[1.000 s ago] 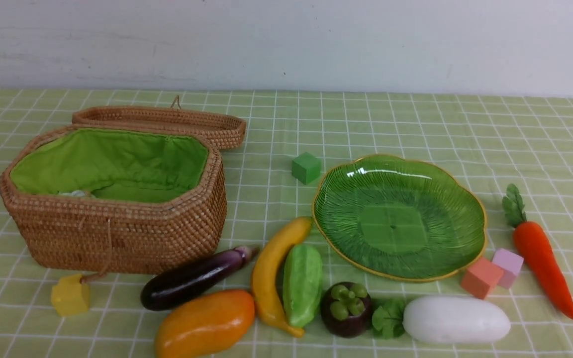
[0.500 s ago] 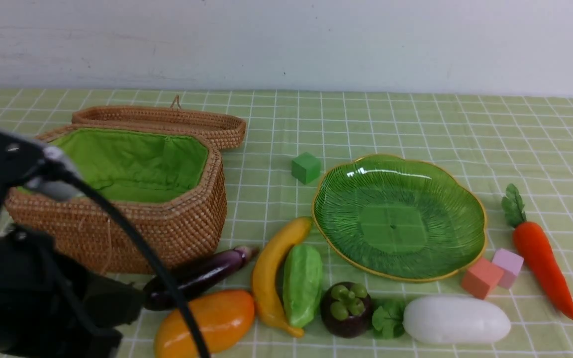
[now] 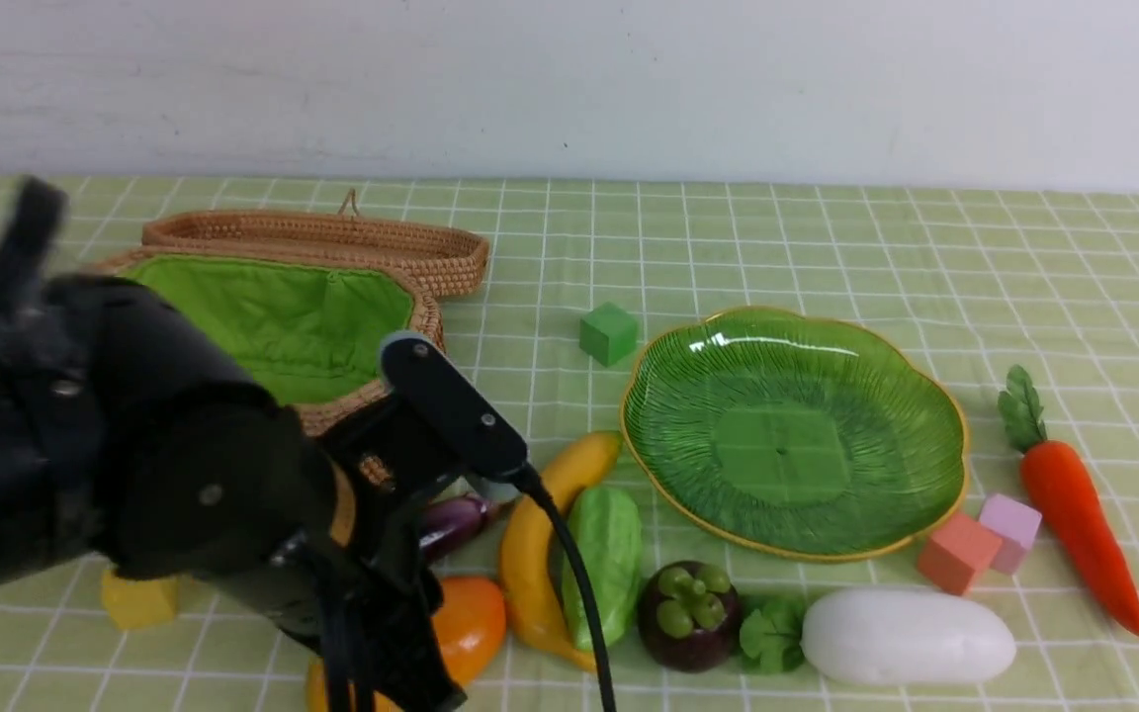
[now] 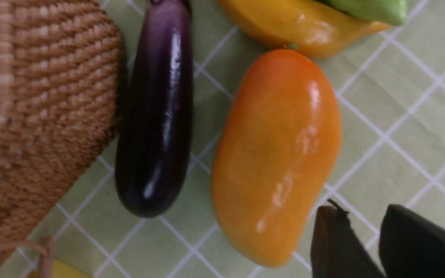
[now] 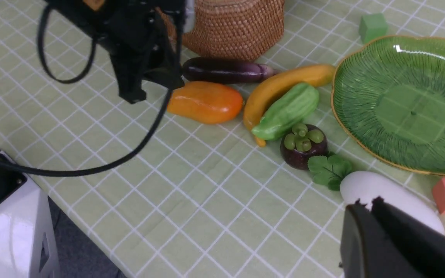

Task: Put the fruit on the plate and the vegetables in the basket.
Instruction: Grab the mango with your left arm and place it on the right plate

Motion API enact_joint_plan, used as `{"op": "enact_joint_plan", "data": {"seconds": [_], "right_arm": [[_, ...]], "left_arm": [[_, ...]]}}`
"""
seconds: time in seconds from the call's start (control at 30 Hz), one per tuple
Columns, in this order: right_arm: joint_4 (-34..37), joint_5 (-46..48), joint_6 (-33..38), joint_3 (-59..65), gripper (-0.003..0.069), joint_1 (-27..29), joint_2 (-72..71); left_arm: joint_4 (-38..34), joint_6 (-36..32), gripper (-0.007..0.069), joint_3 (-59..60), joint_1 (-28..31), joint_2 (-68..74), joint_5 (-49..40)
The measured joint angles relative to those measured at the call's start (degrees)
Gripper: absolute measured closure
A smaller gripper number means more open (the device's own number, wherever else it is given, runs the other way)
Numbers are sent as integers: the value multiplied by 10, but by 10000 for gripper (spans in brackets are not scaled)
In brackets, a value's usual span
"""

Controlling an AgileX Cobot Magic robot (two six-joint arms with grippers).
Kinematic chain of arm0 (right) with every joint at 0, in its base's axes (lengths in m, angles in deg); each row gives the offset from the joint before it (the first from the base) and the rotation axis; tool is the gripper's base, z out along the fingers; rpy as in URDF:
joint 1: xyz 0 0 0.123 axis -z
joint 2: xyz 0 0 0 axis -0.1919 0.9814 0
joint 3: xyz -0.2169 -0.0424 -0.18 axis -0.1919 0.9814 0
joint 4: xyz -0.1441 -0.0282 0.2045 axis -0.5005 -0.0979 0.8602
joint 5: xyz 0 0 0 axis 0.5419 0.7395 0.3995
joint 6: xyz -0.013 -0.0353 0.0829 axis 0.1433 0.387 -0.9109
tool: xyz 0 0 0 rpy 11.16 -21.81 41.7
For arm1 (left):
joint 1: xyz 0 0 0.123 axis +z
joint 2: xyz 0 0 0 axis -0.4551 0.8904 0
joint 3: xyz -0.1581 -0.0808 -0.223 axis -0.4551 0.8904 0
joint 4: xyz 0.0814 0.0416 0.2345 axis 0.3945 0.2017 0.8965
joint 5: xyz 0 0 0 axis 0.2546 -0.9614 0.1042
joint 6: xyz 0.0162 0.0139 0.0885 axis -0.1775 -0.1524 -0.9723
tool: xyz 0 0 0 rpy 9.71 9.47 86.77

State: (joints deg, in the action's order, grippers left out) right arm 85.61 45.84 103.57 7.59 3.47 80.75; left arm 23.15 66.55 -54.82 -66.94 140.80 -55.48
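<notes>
Nothing to read out here, folks: no lettering, label, brand, number or sign shows on the basket (image 5: 234, 27), the plate (image 3: 792, 435), the checked tablecloth (image 3: 728, 237) or the black left arm (image 3: 134, 465).
</notes>
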Motion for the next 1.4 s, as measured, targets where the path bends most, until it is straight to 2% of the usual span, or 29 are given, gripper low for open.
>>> {"op": "enact_joint_plan", "data": {"seconds": [0.13,0.23,0.57,0.93,1.27,1.4], "right_arm": [[-5,0,14,0,612,-34,4],[-6,0,23,0,608,-46,6],[-6,0,30,0,599,-49,6],[-6,0,31,-1,585,-49,6],[-6,0,31,-1,574,-49,6],[-6,-12,31,-1,571,-49,6]], "left_arm": [[41,1,181,0,-2,43,32],[58,2,112,0,-2,74,47],[98,3,109,-5,-1,130,64],[105,15,111,-7,-1,134,65],[107,57,17,-6,1,140,36],[107,60,10,-6,1,137,34]]}}
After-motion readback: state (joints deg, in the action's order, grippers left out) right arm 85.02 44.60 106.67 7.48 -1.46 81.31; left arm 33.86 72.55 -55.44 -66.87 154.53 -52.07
